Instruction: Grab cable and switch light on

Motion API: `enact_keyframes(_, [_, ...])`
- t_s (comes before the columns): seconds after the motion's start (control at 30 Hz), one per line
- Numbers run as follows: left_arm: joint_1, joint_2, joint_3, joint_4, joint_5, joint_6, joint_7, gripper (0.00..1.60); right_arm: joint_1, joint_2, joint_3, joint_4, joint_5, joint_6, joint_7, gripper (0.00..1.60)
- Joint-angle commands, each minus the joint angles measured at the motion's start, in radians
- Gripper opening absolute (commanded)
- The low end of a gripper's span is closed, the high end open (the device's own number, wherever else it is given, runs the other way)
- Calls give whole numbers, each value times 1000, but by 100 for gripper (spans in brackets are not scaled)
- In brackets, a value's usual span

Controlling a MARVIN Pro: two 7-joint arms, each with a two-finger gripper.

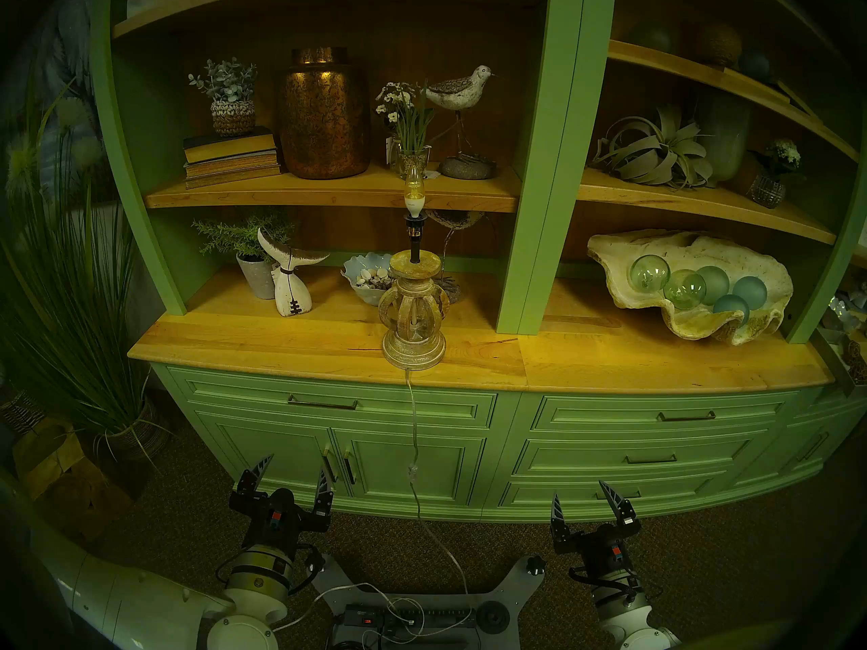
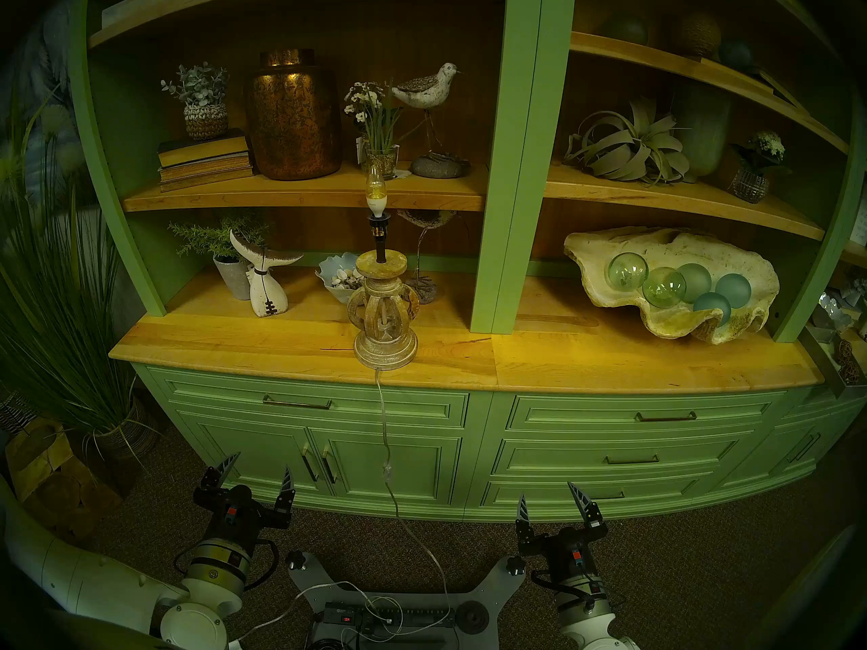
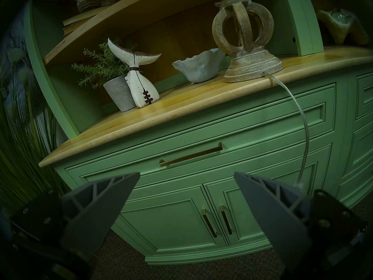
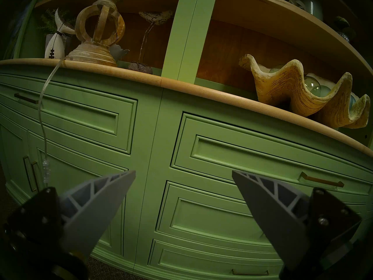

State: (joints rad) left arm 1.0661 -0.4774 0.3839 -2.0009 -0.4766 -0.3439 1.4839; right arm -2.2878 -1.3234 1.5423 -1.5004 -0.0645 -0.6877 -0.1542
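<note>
Clear plastic is what the coming move turns on: the cable (image 1: 414,428) leaves the foot of the lamp base (image 1: 414,306), drops over the front edge of the wooden counter (image 1: 610,358) and hangs nearly straight down the green cabinet (image 1: 586,428) front, its long axis vertical, with the small inline switch block (image 1: 412,471) partway down before the cord trails to the floor. That block lies between the two grippers, at about fingertip height. The left gripper (image 1: 291,473) has its fingers spread wide with nothing between them, and the block sits just off to its right; in the left wrist view it shows beside the right finger. The right gripper (image 1: 581,494) is likewise spread and empty, with the block well off to its left. I judge the left arm the nearer. The light (image 1: 413,189), unlit as far as I can tell, stands far above both sets of fingers. Of the containers, a pale bowl (image 1: 363,278) behind the lamp holds small shells, and a big clam shell (image 1: 657,316) up and to the right of the right fingers cradles glass balls (image 1: 685,285).
</note>
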Motion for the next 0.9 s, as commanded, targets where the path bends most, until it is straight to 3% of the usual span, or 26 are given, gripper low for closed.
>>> enact_keyframes(0.0, [-6,0,-5,-4,5,0,0,160,1,0,0,-24,0,-4,0,160])
enact_keyframes(0.87, [-6,0,-5,-4,4,0,0,160,1,0,0,-24,0,-4,0,160])
